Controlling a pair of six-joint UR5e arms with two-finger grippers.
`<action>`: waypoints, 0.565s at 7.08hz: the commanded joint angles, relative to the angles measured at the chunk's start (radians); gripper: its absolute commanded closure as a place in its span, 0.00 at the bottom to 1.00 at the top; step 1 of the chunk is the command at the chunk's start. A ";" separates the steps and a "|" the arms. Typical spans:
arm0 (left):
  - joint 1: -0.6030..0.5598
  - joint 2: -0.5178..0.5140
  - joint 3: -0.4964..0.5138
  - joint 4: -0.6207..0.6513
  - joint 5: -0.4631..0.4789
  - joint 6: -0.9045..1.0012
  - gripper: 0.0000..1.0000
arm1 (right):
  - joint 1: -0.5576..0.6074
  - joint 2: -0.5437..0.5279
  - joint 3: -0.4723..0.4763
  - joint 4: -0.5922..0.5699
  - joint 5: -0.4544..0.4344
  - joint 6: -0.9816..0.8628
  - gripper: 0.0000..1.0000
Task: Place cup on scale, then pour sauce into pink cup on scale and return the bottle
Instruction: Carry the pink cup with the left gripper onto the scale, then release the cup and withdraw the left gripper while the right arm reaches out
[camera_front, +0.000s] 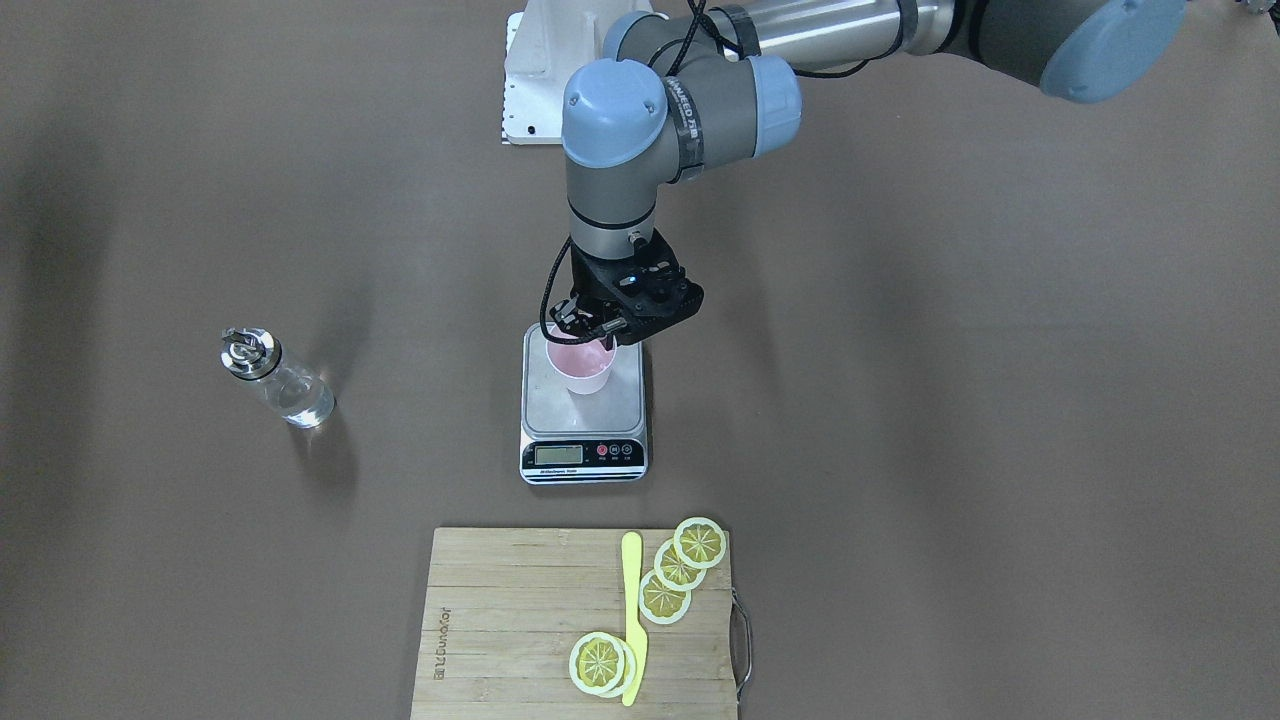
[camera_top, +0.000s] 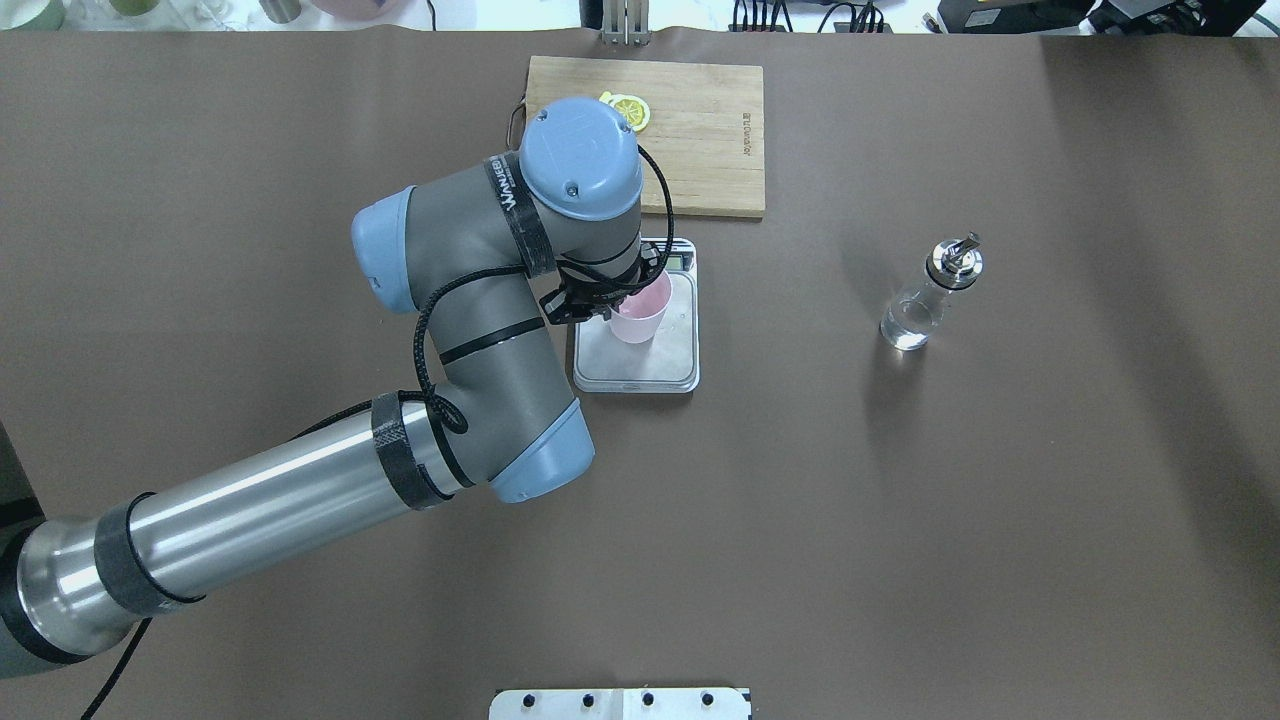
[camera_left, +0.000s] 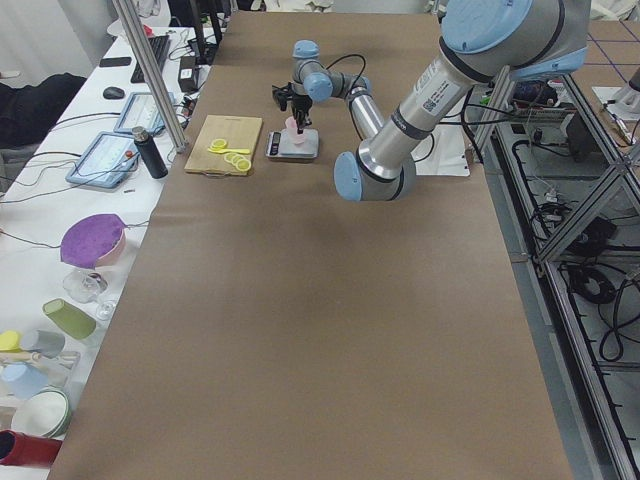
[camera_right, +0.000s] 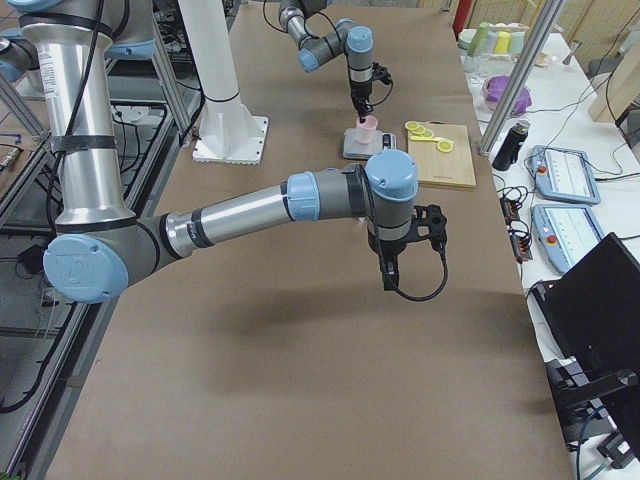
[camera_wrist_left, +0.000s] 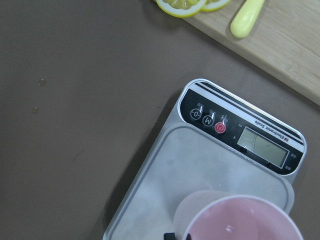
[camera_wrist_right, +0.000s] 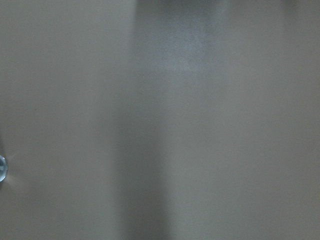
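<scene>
The pale pink cup (camera_front: 581, 366) stands upright on the steel platform of the scale (camera_front: 583, 425), toward its far side. My left gripper (camera_front: 583, 330) comes straight down onto it and is shut on the cup's rim. The cup's base rests on the platform. The left wrist view shows the cup (camera_wrist_left: 240, 220) over the scale (camera_wrist_left: 165, 175). The clear glass bottle (camera_front: 275, 380) with clear liquid stands alone on the table, far to my right (camera_top: 925, 300). My right gripper (camera_right: 388, 278) hangs above bare table; I cannot tell whether it is open.
A wooden cutting board (camera_front: 500, 620) with lemon slices (camera_front: 680, 570) and a yellow knife (camera_front: 632, 610) lies just beyond the scale. A white mount plate (camera_front: 530, 80) sits at my base.
</scene>
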 joint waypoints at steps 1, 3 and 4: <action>-0.030 0.046 -0.090 0.008 -0.005 0.056 0.02 | -0.023 0.026 0.041 0.001 0.012 0.002 0.00; -0.126 0.210 -0.302 0.086 -0.060 0.198 0.01 | -0.045 0.041 0.150 0.002 0.058 0.049 0.00; -0.182 0.268 -0.356 0.110 -0.093 0.263 0.01 | -0.104 0.041 0.260 0.003 0.055 0.200 0.00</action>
